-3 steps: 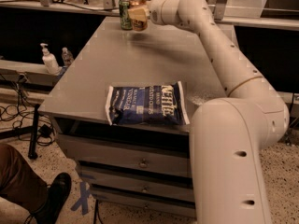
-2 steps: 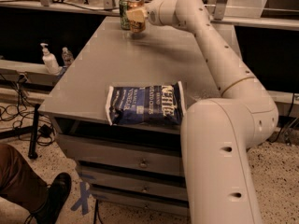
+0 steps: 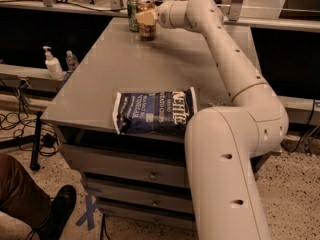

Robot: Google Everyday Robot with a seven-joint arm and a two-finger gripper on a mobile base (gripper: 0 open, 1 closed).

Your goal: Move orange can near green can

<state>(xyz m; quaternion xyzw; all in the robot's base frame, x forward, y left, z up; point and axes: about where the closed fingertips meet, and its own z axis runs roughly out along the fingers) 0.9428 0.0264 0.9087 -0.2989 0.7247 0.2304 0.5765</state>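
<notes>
Not much has changed at the far end since a second ago. The orange can (image 3: pixel 147 30) and the tool (image 3: pixel 146 18) have come down a little towards the table, and the fat near link of the arm (image 3: pixel 225 174) has swung a bit to the left in view.

The orange can is upright at the far edge of the table (image 3: pixel 150 69), just beside the green can (image 3: pixel 133 15), and they look close enough to be almost touching. The tool is wrapped around the orange can at mid-height, with the can poking out above and below it. It's already loosening its grip, but I honestly can't tell whether the can's base is fully down on the table.

So I'd say this is the tail end of the job: the placing step, with the carry done. The next move would be to make sure the can is seated, finish letting go, and back straight off without bumping either can, since they're slim and would tip easily.

Nearer the camera, a blue chip bag (image 3: pixel 155 111) lies flat at the front edge, well apart from the cans.
</notes>
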